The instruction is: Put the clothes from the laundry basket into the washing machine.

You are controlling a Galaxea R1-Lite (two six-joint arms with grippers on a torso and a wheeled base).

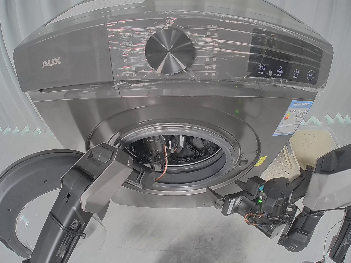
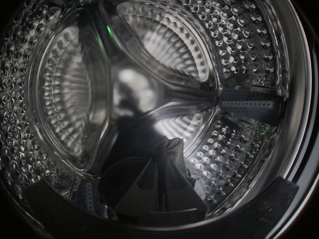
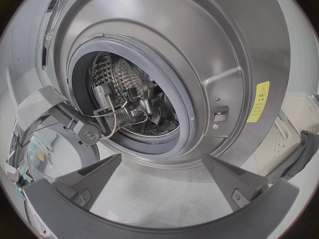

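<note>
- While hanging low before the washing machine [image 1: 73, 106], spread wide and gripping nothing: right claw [image 3: 159, 170].
- Just to its right, laundry basket [image 3: 285, 126], with a second dark cloth [image 3: 307, 148] draped over the rim; nearer this arm than the other.
- Farther in, left claw [image 2: 161, 160] deep inside the drum [image 2: 249, 50], pinched almost shut on a dark cloth [image 2: 174, 143].
- Points toward the drum's back; probably only needs letting go.
- Too dim in there to make out the cloth's shape.
</note>
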